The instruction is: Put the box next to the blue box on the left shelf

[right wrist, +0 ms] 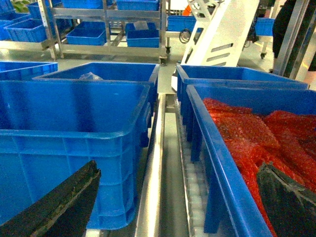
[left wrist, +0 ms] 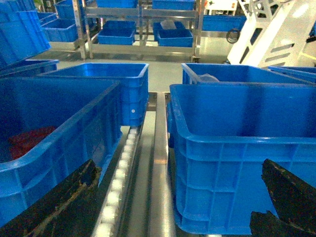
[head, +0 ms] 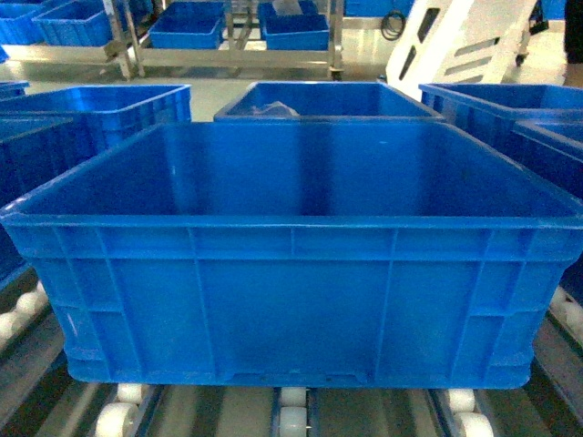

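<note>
The box [head: 291, 273], a large empty blue ribbed crate, rests on the white wheels of the roller-track shelf [head: 293, 421] and fills the middle of the head view. It shows again on the right of the left wrist view [left wrist: 237, 148] and on the left of the right wrist view [right wrist: 69, 133]. My left gripper [left wrist: 173, 207] is open, its dark fingers [left wrist: 64, 197] spread wide before the box's left corner and a roller rail [left wrist: 121, 173]. My right gripper [right wrist: 173, 207] is open too, straddling the box's right corner. Neither gripper shows in the head view.
A blue box [left wrist: 54, 128] with red material inside stands just left of the rail. To the right stands another crate [right wrist: 247, 138] full of red netting. More blue crates [head: 328, 102] stand behind, with metal racks [head: 228, 36] and a white machine [head: 455, 41] beyond.
</note>
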Available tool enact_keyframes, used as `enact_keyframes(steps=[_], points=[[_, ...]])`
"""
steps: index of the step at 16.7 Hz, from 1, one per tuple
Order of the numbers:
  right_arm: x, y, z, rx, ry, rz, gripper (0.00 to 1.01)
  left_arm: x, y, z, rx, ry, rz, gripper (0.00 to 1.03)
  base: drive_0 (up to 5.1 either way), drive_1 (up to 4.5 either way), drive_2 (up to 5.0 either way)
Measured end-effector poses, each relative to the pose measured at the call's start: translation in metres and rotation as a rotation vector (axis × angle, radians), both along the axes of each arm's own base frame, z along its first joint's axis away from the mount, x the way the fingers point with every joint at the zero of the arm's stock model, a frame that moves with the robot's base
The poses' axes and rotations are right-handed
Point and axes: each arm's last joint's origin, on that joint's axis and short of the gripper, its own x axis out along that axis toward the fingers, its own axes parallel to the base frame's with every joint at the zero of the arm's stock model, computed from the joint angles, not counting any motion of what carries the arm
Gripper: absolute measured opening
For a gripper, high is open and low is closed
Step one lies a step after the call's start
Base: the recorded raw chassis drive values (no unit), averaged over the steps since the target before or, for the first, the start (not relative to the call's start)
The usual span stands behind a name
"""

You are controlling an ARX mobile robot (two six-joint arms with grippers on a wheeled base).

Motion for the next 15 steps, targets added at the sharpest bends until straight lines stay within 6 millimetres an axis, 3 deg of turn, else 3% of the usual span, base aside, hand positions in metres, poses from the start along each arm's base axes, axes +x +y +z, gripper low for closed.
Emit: enact_keyframes(steps=[15], points=[[0.0,0.0,0.0,0.0,0.0,0.0,0.98,0.0,0.0,0.0,0.0,0.0,0.0,0.98,0.0,0.0,0.0]])
